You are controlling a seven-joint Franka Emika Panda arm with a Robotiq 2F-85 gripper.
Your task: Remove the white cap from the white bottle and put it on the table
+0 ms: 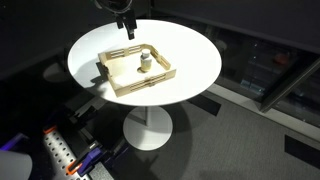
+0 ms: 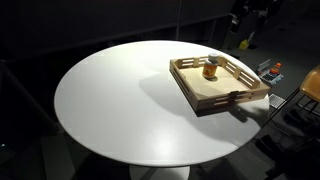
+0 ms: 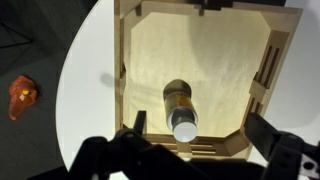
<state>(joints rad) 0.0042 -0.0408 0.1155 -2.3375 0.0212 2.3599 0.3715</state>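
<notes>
The white bottle [image 1: 144, 66] stands upright inside a light wooden tray [image 1: 118, 84] on the round white table [image 1: 195, 60]. It has a yellow-brown label, and the white cap [image 3: 185, 128] sits on its top. The bottle also shows in an exterior view [image 2: 210, 71] and in the wrist view [image 3: 179, 103]. My gripper [image 1: 125, 27] hangs well above the tray, over its far side. In the wrist view the gripper [image 3: 200, 122] is open and empty. Its two dark fingers are spread wide, and the cap shows a little toward one finger.
The tray [image 2: 205, 95] has raised slatted walls and handle cut-outs and lies near the table's edge. An orange object [image 3: 22, 95] lies on the dark floor beside the table [image 3: 85, 90]. Clutter [image 2: 275, 70] and equipment [image 1: 60, 155] stand on the floor around the pedestal.
</notes>
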